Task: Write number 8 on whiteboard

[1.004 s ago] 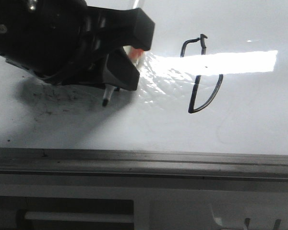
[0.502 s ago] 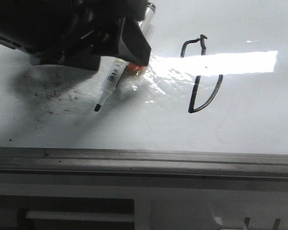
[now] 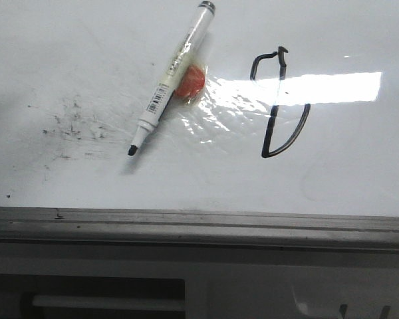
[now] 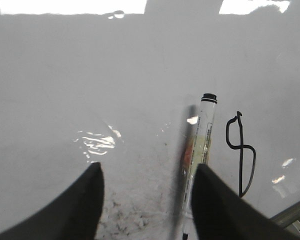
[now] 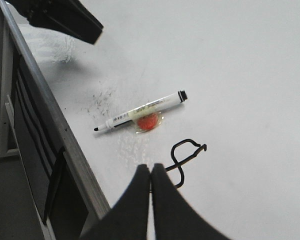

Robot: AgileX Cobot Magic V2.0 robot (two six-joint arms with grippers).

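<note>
Glossy whiteboard (image 3: 359,179) carries one number 8 (image 3: 279,103), one uncapped marker (image 3: 171,85) lying just beside it over one orange blob (image 3: 190,81). Left gripper (image 4: 146,200) gapes apart above; right gripper (image 5: 151,192) pinched together, empty.

Bright overhead light, hard rectangular glare on the whiteboard (image 3: 66,40) cutting across the number 8 (image 3: 279,106) in front view. Rippled highlights beside the marker (image 3: 173,83), soft short shadow at its tip. Left wrist view greyer, marker's reflection smeared. Right wrist view evenly lit, sharp.
</note>
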